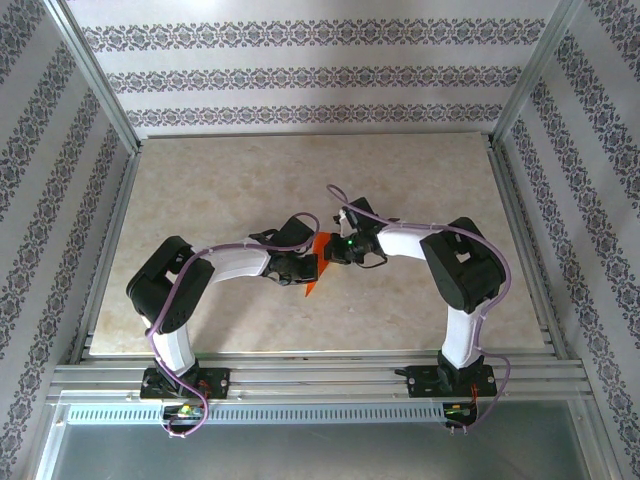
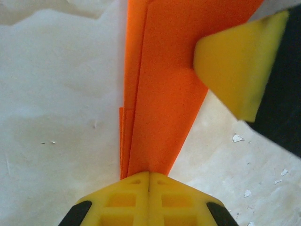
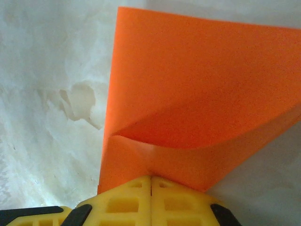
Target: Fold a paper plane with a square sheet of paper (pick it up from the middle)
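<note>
Paper (image 2: 162, 103), folded narrow, lies on the table between my arms; I see left jaws and right jaws both clenched on it.

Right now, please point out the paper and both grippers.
orange paper (image 2: 160, 94), left wrist view, flat middle.
left gripper (image 2: 149, 181), left wrist view, between fingertips.
right gripper (image 3: 151, 182), right wrist view, between fingertips.

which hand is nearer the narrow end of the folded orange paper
Left. The left hand is shut on the narrow end of the folded paper; the right hand pinches its wider part, farther along.
</note>
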`<action>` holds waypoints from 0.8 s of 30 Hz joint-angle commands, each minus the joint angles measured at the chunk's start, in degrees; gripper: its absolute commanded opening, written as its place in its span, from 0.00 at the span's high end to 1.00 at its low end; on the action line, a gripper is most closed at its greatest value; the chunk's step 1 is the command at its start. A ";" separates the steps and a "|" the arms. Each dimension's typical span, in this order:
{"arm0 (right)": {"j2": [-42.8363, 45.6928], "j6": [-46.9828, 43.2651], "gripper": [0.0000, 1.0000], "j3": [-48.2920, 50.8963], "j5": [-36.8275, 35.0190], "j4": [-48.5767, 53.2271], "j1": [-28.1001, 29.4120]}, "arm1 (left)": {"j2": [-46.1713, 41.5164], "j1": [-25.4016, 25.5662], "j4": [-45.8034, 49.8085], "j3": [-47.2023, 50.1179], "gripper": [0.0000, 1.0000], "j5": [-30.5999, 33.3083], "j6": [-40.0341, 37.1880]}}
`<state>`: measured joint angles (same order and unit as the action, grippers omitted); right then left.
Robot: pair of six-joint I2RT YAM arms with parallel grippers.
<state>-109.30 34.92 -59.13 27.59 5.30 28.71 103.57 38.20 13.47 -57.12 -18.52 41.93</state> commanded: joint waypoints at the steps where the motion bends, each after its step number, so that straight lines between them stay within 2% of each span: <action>1: -2.68 -2.42 0.93 -1.47 -2.19 -0.23 -3.00 | 4.80 0.91 13.30 2.48 1.00 5.60 -3.55; 11: -6.50 -4.06 0.92 -6.21 -2.85 0.34 -11.66 | 6.56 1.88 13.15 4.72 1.00 5.78 -3.39; 17: -7.42 -5.19 0.92 -10.02 -4.04 2.52 -14.93 | 6.67 1.88 13.67 3.81 1.00 5.95 -3.70; 20: -5.20 -5.76 0.92 -10.04 -4.70 3.44 -15.57 | 6.56 1.88 13.85 3.15 1.00 6.12 -3.79; 24: 3.23 -5.51 0.92 -6.10 -4.63 3.13 -15.43 | 6.48 1.88 14.12 2.02 1.00 6.14 -3.73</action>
<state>-113.06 30.83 -67.09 25.32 7.46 13.26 104.66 39.07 13.74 -58.43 -16.43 39.42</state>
